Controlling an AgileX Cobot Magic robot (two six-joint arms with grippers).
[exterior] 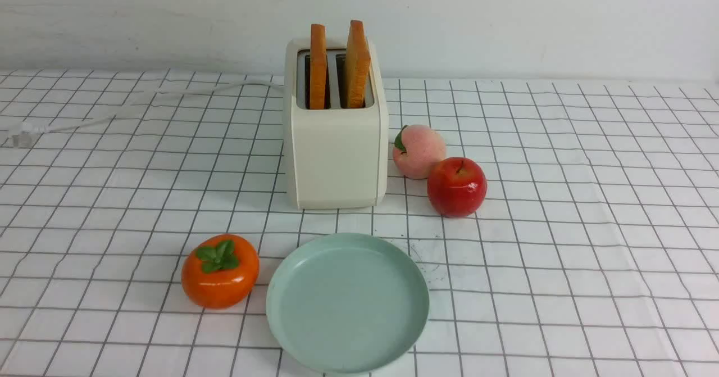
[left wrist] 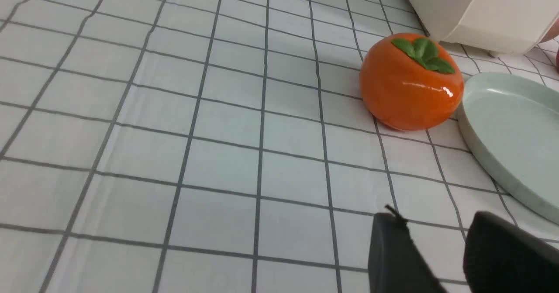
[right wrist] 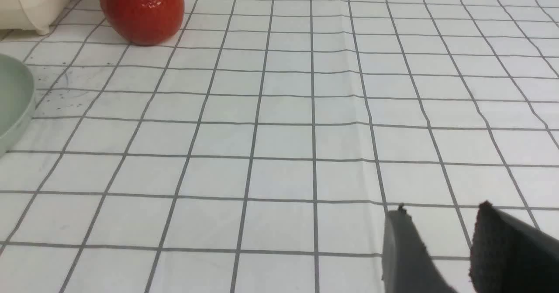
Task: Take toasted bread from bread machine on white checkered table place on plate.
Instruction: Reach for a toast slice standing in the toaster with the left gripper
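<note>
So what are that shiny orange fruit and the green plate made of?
The orange fruit looks like hard moulded plastic or glazed ceramic. Its skin is glossy with sharp white highlights, and the green leaves are stiff and uniform, so it is likely a fake. The plate looks like matte plastic, perhaps melamine or a fibre composite: even mint colour, a soft dull sheen, no glaze glare.

The toast [exterior: 357, 65] stands up out of the toaster [exterior: 336, 158], and the air above it is open, with only the wall [exterior: 505, 17] behind. On the toaster's right a peach [exterior: 418, 151] sits just beside it, close against an apple [exterior: 456, 186] nearer the front, so that flank is crowded low down. A persimmon [exterior: 219, 271] sits just beside the plate's [exterior: 347, 304] left rim. A cord [exterior: 140, 107] trails across the far left of the table [exterior: 590, 225]. A bare strip of table runs between toaster and plate, and the right side lies wide open.
</note>
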